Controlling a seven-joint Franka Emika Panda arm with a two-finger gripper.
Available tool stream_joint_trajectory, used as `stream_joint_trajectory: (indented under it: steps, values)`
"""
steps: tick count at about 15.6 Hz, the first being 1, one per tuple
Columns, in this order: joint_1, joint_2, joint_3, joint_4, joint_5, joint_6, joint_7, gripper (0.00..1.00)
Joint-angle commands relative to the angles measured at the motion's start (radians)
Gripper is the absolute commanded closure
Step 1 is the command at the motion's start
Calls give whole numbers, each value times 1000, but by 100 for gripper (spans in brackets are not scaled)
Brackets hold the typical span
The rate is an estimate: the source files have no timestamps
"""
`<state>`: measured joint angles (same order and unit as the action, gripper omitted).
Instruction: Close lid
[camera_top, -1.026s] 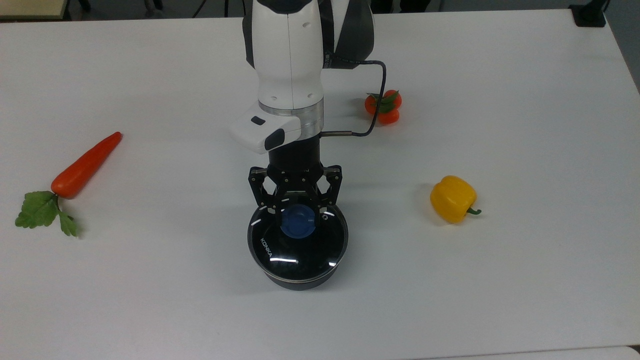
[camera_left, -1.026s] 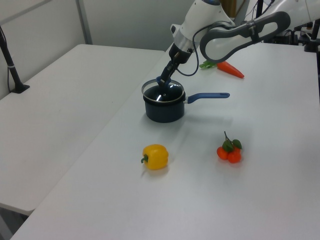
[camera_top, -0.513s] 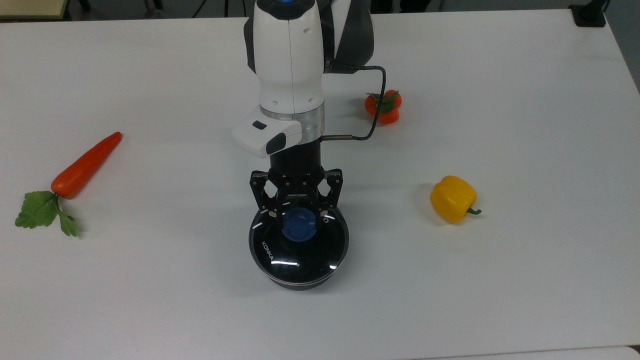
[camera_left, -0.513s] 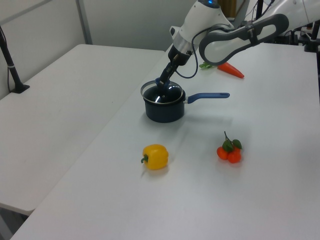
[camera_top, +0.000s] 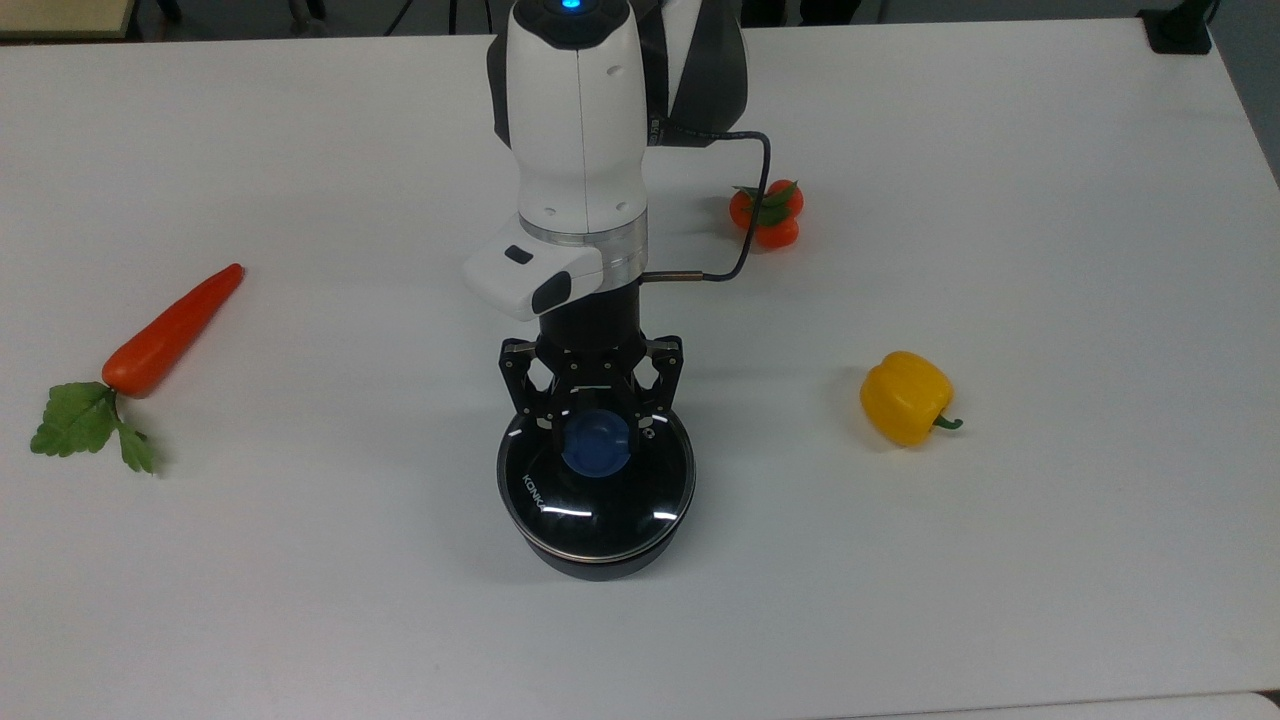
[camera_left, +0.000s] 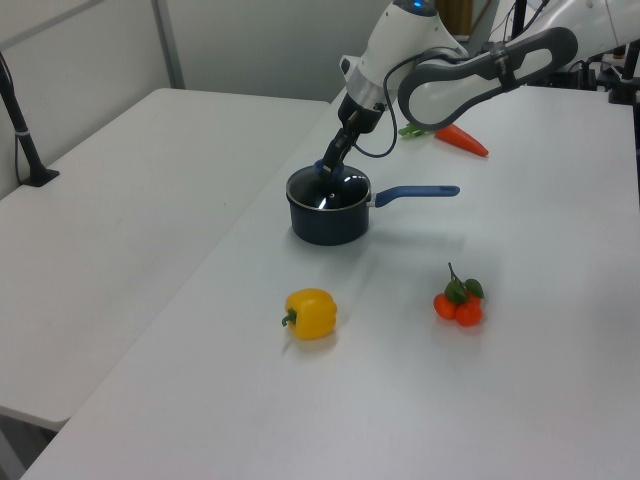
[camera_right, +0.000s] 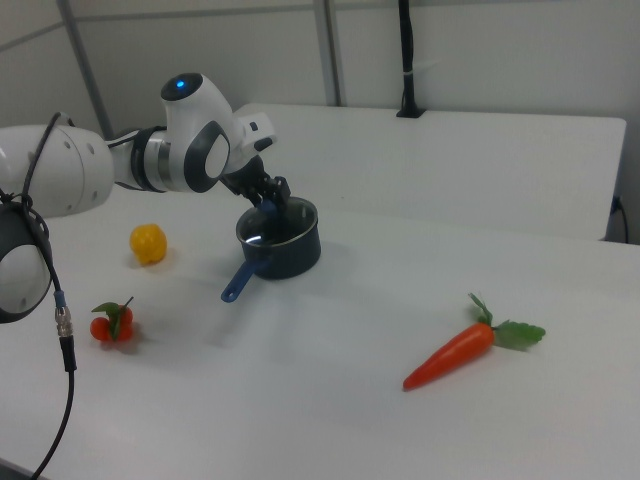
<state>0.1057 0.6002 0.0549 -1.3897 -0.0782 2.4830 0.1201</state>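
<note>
You have the lid (camera_top: 596, 480) lying flat on the dark saucepan (camera_left: 327, 215) near the middle of the white tabletop (camera_top: 1050, 560), its metal rim level with the pan's rim all round. The gripper (camera_top: 596, 425) stands over the lid's blue knob (camera_top: 596, 447), its jaws one on each side of the knob and closed on it. Taking the top view as your clock face with the pan at the centre, the orange carrot (camera_top: 170, 332) with its green leaves lies out at 9 o'clock, well apart; the yellow bell pepper (camera_top: 905, 397) sits at 3 o'clock, also well apart; the small cluster of red tomatoes (camera_top: 766, 213) sits at about 1 o'clock, partly crossed by the arm's black cable (camera_top: 756, 200). In the left view the pan's blue handle (camera_left: 415, 192) points toward the left view's right, over bare tabletop. Nothing lies against the pan or under the arm. On the glass at about 8 o'clock you can read "KONKA" (camera_top: 533, 491) in white letters.
</note>
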Motion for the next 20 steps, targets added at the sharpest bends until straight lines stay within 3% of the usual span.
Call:
stream_joint_trajectory:
  steps: [1,4,7,9,10,11,12,16,20]
  values:
    - [5,-14,-4,20,-6,-67,-13,58]
    - [5,-11,-4,17,-8,-65,-13,58]
    - [5,-8,-6,11,-9,-55,-13,45]
    - [6,-4,-6,11,-12,-52,-13,19]
    - [5,-3,-6,11,-12,-52,-13,17]
    - [6,-3,-6,11,-12,-52,-11,4]
    - [6,-3,-6,11,-12,-52,-13,0]
    - [9,-34,-6,8,-14,-58,-11,0]
    - [9,-153,-7,-107,-12,-75,-3,0]
